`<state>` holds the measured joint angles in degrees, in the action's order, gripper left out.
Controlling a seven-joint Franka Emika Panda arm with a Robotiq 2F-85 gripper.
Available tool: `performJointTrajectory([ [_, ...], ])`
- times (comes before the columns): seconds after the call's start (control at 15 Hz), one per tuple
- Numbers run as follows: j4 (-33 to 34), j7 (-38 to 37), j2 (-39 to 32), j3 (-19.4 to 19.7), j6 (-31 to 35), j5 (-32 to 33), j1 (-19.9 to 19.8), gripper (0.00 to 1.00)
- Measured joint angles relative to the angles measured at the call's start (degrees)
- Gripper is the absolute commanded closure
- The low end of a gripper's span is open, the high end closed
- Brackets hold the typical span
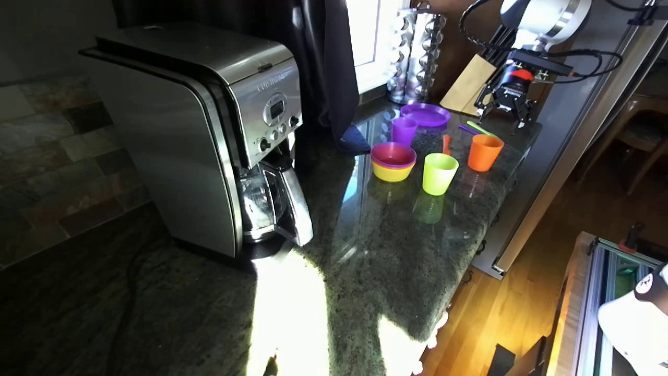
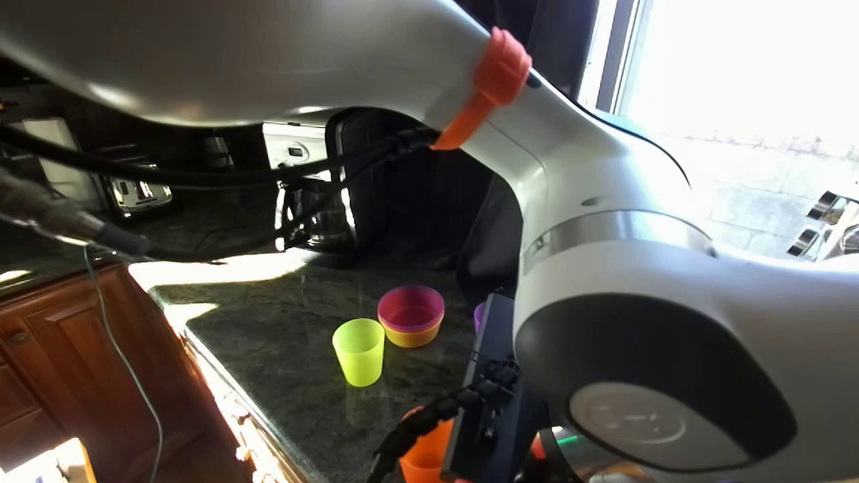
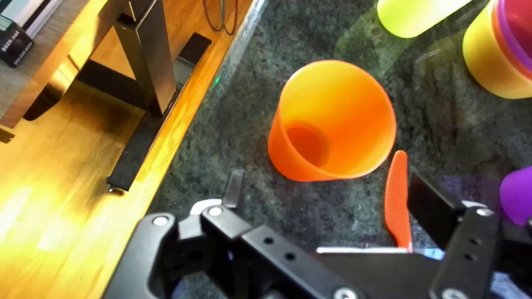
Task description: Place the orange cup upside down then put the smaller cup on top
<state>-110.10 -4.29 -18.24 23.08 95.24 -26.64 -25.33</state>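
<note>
The orange cup (image 1: 485,154) stands upright on the dark counter, mouth up; in the wrist view the cup (image 3: 332,124) lies ahead of the fingers, apart from them. An upright lime green cup (image 1: 439,175) and a purple cup (image 1: 403,131) stand farther off; which is the smaller cup I cannot tell. In an exterior view the arm partly covers the orange cup (image 2: 426,451), while the lime green cup (image 2: 360,354) shows fully. My gripper (image 3: 326,185) is open above the counter, nothing between its fingers. In an exterior view the gripper (image 1: 501,118) hangs beyond the orange cup.
An orange knife (image 3: 397,195) lies near the right finger, below it. Stacked bowls (image 1: 392,166) stand beside the green cup. Behind are a purple plate (image 1: 427,114), a knife block (image 1: 468,81) and a spice rack (image 1: 415,57). The counter edge (image 3: 216,83) runs left of the orange cup.
</note>
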Motion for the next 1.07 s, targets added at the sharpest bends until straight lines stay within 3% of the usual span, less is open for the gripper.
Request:
performJointTrajectory([
  [0.47, 6.26, -3.58, -8.13, -1.76, -4.25, -6.28, -2.14, 0.00],
  [1.07, 11.60, -8.84, -14.06, -2.10, -11.92, -2.89, -2.25, 0.00],
])
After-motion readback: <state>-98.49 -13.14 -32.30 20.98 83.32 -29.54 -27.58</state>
